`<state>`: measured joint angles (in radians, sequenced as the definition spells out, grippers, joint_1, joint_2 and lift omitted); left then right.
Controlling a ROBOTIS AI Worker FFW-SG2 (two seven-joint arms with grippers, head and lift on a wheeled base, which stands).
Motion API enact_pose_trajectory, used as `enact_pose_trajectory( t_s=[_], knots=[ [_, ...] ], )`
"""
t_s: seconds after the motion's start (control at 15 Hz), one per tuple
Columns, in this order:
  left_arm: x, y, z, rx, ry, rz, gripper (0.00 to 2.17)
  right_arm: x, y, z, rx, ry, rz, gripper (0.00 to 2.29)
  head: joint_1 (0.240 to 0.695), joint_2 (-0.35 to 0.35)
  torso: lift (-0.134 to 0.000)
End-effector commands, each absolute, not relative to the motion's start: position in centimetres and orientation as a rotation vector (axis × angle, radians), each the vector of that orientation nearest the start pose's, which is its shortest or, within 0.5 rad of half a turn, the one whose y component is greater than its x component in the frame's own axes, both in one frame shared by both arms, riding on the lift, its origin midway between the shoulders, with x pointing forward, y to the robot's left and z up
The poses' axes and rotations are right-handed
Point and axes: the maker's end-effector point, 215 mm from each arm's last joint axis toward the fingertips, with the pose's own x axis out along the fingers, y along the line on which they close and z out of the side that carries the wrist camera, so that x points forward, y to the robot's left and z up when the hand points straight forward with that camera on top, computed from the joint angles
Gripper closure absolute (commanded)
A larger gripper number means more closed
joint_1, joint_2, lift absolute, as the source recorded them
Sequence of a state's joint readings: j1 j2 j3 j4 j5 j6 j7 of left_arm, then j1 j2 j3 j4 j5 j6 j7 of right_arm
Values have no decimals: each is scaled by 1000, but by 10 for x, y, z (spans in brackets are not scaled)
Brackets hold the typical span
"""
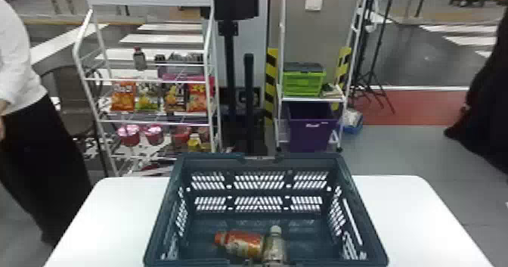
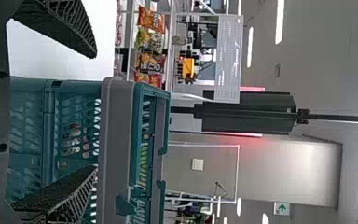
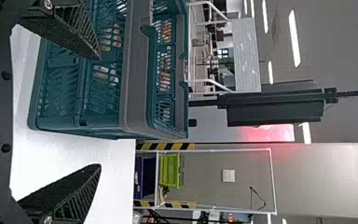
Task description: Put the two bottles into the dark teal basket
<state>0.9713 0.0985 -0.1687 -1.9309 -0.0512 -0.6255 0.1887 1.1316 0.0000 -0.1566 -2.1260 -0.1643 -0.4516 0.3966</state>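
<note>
The basket [image 1: 260, 166] is set on the counter [image 1: 408, 217], and both bottles are contained in it. The orange bottle [image 1: 245, 244] is laid on its side, its cap pointed left; beside it is laid the clear bottle [image 1: 275, 247], its cap pointed toward the far wall. The jaws of the left gripper [image 2: 96, 112] and right gripper [image 3: 98, 112] are spread wide.

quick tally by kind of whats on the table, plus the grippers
Bottles: 2 (orange bottle, white-capped bottle, both inside the basket)
Baskets: 1 (dark teal basket)
Grippers: 2 (left gripper, right gripper)
Total: 5
</note>
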Motion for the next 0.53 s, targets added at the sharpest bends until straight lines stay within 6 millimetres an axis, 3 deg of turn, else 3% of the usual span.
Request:
enact_pose_trajectory(
  t_s=[0.0,0.47],
  knots=[
    [258,181,-379,-40,-1,-18,16,227,-234,-369,28,115,239,60,499,0,0],
    [257,182,-384,-44,7,-15,16,229,-235,-372,30,118,236,60,499,0,0]
  ],
)
